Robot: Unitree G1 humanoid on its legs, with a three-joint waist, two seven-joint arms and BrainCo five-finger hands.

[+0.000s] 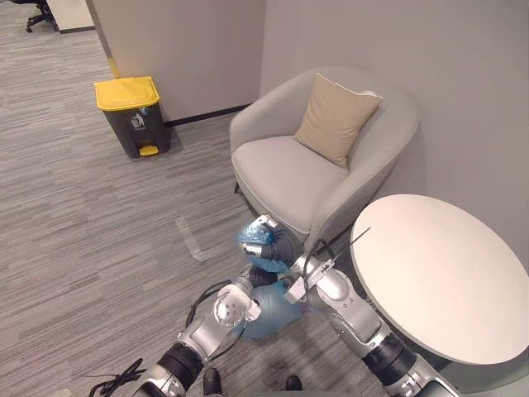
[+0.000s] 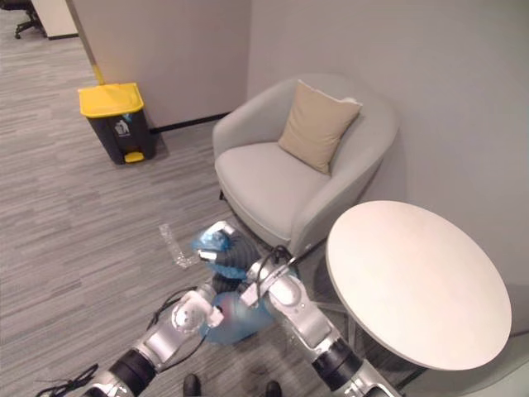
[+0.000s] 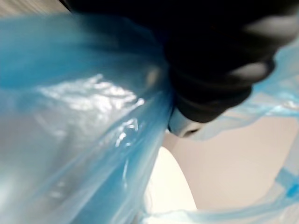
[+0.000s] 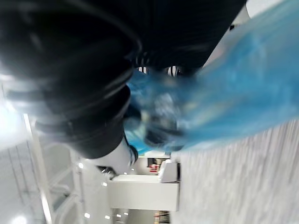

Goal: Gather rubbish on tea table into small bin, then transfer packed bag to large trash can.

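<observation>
Right robot hand (image 1: 271,227) opening at blue bag (image 1: 277,320) top | left robot hand (image 1: 246,291) against bag, grip unclear

The left arm (image 1: 211,329) and right arm (image 1: 354,318) are rounded silver-grey shells with black sections lower down; a round disc (image 1: 228,309) on the left one bears what may be small screws. The right hand has dark ribbed fingers with silver tips.
</observation>
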